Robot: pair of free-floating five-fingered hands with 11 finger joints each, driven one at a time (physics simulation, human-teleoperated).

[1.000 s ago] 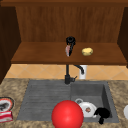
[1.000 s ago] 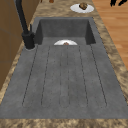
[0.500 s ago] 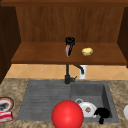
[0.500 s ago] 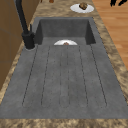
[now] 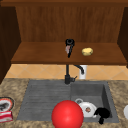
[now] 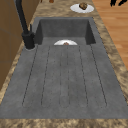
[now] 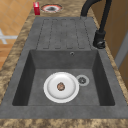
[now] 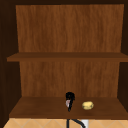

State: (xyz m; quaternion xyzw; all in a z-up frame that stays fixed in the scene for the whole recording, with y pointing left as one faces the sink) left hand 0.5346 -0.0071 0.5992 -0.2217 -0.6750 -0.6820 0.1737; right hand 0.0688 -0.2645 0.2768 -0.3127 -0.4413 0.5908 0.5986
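My left hand (image 5: pixel 69 44) hangs over the lower shelf (image 5: pixel 37 55) of the wooden cabinet, its fingers curled on a small pinkish thing (image 5: pixel 67 49). The same left hand (image 8: pixel 70 97) shows in the upper view, just left of a yellow lump (image 8: pixel 87 105). That yellow lump (image 5: pixel 87 51) lies on the shelf. My right hand (image 5: pixel 101 113) floats at the basin's front right corner, beside a white plate (image 5: pixel 86 109). In the left side view its straight, spread fingers (image 6: pixel 117 2) show at the top right. The white plate (image 7: pixel 61 87) lies in the basin with a brown bit on it.
A black faucet (image 5: pixel 67 75) stands behind the sink (image 5: pixel 45 100). A large red ball (image 5: pixel 67 114) shows at the sink's front edge. On the left counter are a plate (image 5: pixel 5 103) and a red box (image 7: pixel 36 8). A plate with brown food (image 6: pixel 82 7) sits on the right counter.
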